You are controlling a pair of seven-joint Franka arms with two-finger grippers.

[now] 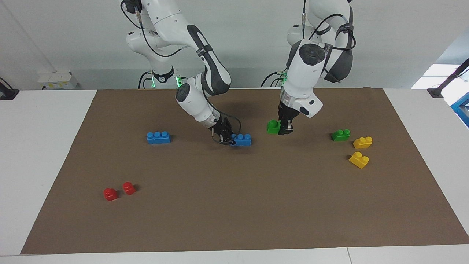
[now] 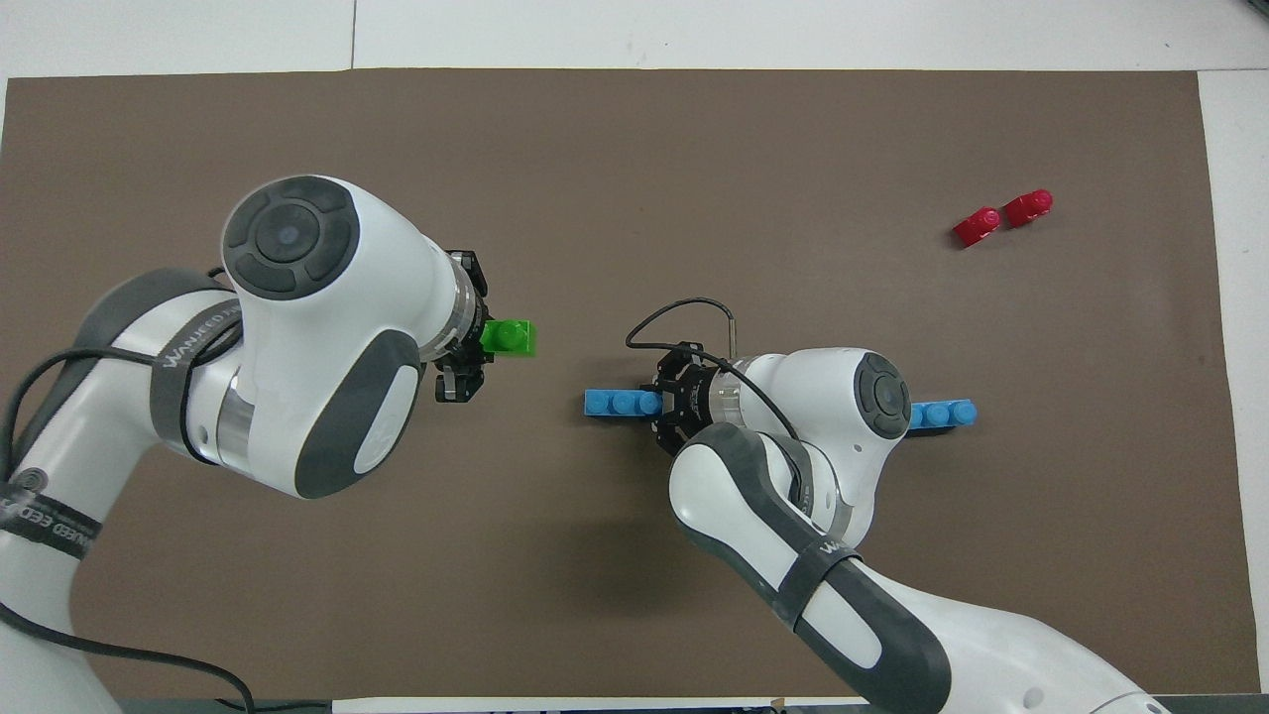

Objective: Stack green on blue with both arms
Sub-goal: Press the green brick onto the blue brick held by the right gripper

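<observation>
Red blocks (image 1: 119, 191) lie apart; my left claw (image 1: 282, 127) pinches the green brick (image 1: 273, 127), my right claw (image 1: 226, 136) grips the blue brick (image 1: 242, 139), its end hidden.

A white table (image 1: 44, 146) carries a brown mat (image 1: 234, 205). On the mat, near its middle, lies a blue brick (image 1: 242, 139). A second blue brick (image 1: 158, 137) lies beside it toward the right arm's end. Two red blocks (image 1: 119, 191) lie farther from the robots than that second brick. A green brick (image 1: 340, 135) and two yellow bricks (image 1: 361, 151) lie toward the left arm's end.
</observation>
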